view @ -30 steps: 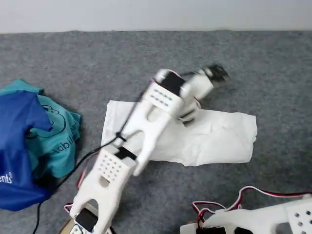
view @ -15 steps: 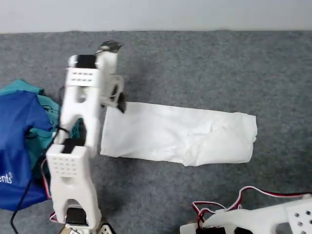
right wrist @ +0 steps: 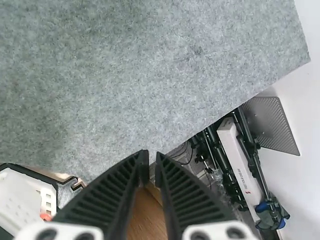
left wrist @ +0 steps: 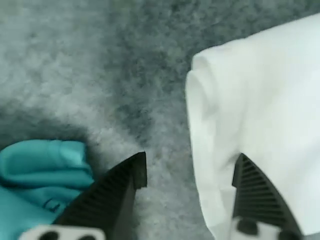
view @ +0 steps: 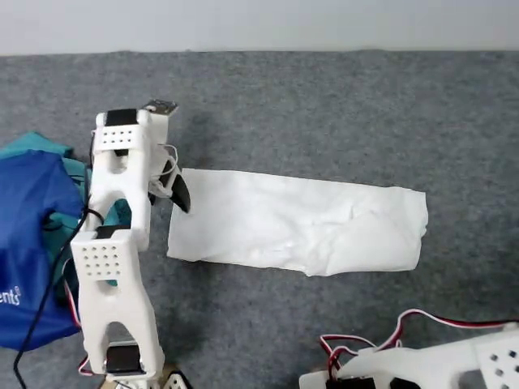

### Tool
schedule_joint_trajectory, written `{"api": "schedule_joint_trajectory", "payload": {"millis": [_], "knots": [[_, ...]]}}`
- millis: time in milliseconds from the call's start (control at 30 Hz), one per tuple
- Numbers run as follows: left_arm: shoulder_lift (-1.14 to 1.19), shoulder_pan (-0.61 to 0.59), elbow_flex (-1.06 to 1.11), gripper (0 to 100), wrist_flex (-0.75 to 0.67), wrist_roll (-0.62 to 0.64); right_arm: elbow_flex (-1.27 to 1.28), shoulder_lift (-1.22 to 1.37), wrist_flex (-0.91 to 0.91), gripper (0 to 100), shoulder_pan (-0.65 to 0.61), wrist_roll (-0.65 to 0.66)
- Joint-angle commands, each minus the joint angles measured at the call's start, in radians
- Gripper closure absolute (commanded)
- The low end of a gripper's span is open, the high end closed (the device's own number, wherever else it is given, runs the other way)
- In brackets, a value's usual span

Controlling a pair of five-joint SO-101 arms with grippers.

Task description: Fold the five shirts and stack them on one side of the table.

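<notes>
We are working on the white shirt (view: 300,227), which is lying as a long folded strip in the middle of the grey table (view: 324,105). The teal shirt (view: 120,217) and the blue shirt (view: 32,243) are lying in a loose heap at the table's left side. We are judging that the step in hand is the next fold of this strip, taken from its left end.

The left gripper (left wrist: 190,165) is hanging over that end with its jaws standing wide apart. One finger is over bare table on the teal shirt's side and the other is over the white cloth, so the folded edge is lying between them. It is gripping nothing yet, and we cannot tell if it is touching the cloth.

In our judgement, the next move is asking for a descent, a closing on all layers of the edge, then a carry toward the far end.

The right gripper (right wrist: 152,160) is nearly closed, empty, at the table's edge, well apart from the shirt.
</notes>
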Motion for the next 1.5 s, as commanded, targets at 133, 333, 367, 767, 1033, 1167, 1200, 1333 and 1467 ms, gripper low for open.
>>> {"api": "schedule_joint_trajectory", "payload": {"millis": [133,333,367,767,1033,1167,1200,1333,1467], "knots": [[0.034,0.017,-0.005,72,-0.043,-0.008,-0.044,-0.012,0.022,96.1,0.002,0.005],[0.092,0.032,-0.058,80,-0.021,-0.005,-0.040,-0.077,0.022,96.1,-0.001,0.006],[0.109,0.041,-0.065,82,-0.015,-0.008,-0.040,-0.093,0.022,96.1,-0.005,0.006],[0.169,0.149,-0.130,99,0.058,-0.011,-0.038,-0.094,0.016,96.2,0.001,0.006],[0.023,0.068,-0.147,99,0.060,-0.012,-0.038,-0.096,0.021,96.2,0.001,0.006],[-0.041,0.012,-0.157,99,0.060,-0.077,-0.038,-0.096,0.021,96.2,0.001,0.006],[-0.054,0.006,-0.153,99,0.060,-0.087,-0.038,-0.094,0.021,96.2,0.001,0.006],[-0.117,0.044,-0.097,99,0.061,-0.098,-0.037,-0.088,0.021,96.2,0.001,0.006],[-0.230,0.161,-0.022,99,0.060,-0.110,-0.037,-0.087,0.021,96.2,-0.001,0.006]]}}
